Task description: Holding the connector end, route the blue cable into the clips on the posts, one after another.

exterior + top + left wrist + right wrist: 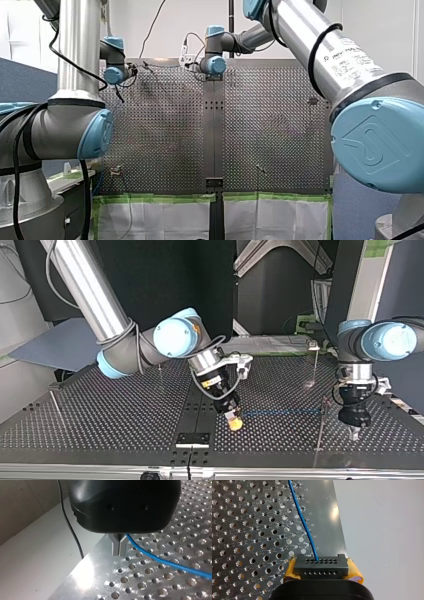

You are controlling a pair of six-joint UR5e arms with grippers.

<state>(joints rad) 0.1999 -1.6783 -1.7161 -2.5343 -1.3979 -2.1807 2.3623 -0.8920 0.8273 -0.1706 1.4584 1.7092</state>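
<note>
Near the middle of the perforated table (125,410) in the top view, pinching the black connector (321,566) between the yellow pads (355,572) of my right gripper (234,422), angled down at the table. Holding that connector crosswise, with its long side spanning from pad to pad and its holed face turned ahead of the gripper in the right wrist view. Trailing the blue cable (280,412) out of that face, straight ahead at first, then bending gently over the holes close to the table's plain edge strip. Stretching the cable, in the top view, low and nearly level, lengthwise from the yellow pads toward the view's right as far as a thin post (320,427); reaching the post, though too small to tell whether sitting in a clip. Standing farther back with a second post (315,365), carrying a small clip (313,345) at its top, well apart from the cable. Hanging just beyond the first post with my left gripper (354,435), pointing straight down, its metal fingers (115,546) pressed together close above the holes. Passing the cable right beside those fingers in the left wrist view; impossible to tell whether nipping it.
</note>
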